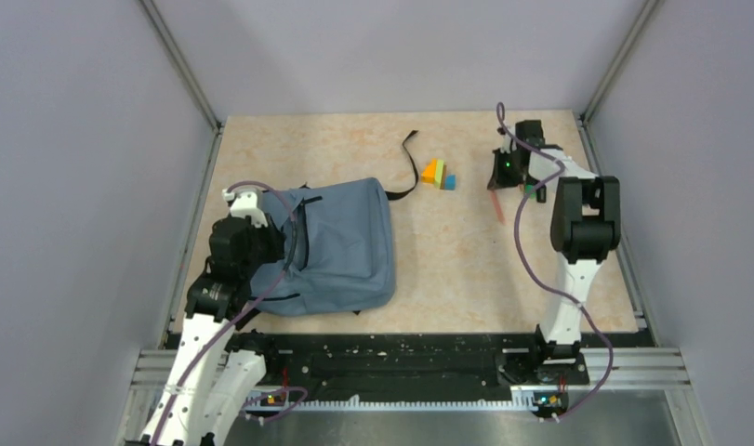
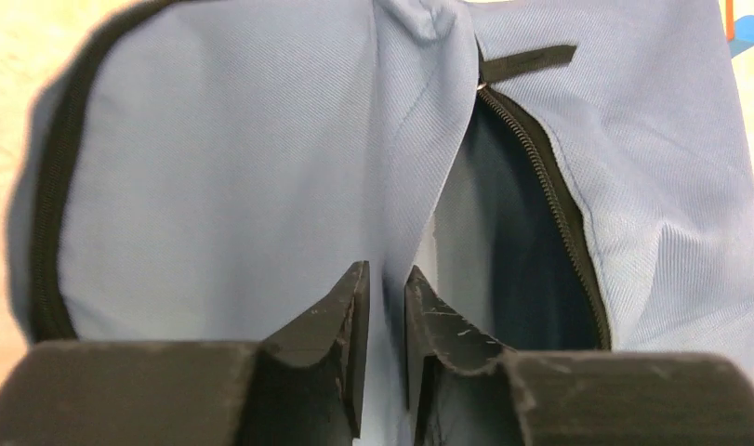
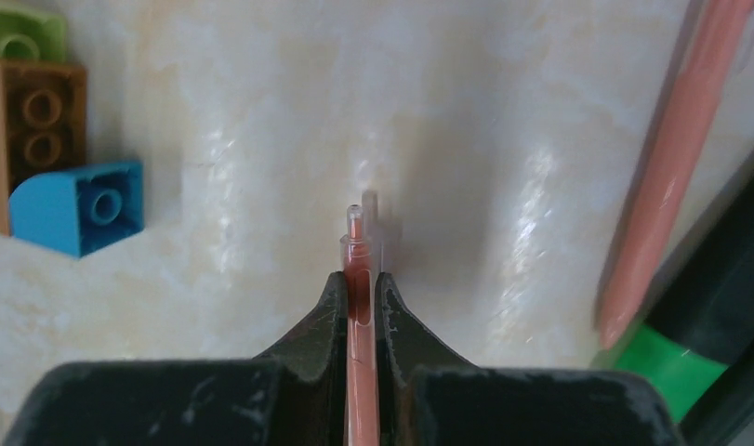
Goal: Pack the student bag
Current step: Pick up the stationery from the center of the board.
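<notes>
Top external: looks steeply down from above and behind the arm bases at the lower edge, far enough to take in the whole table [image 1: 466, 269]. Left wrist: sits just behind left gripper [image 2: 385, 279], faces along the fingers, very close on student bag [image 2: 215, 186]. Right wrist: same mount behind right gripper [image 3: 361, 279], close over tabletop. Overlap with top: bag for left wrist; pen [image 3: 359, 325] and toy blocks [image 3: 80, 206], upper left, for right wrist.

Matt twill cloth is seen on the student bag [image 2: 215, 186]; the tabletop [image 3: 503, 121] is glossy, the pen [image 3: 360, 297] translucent plastic.
</notes>
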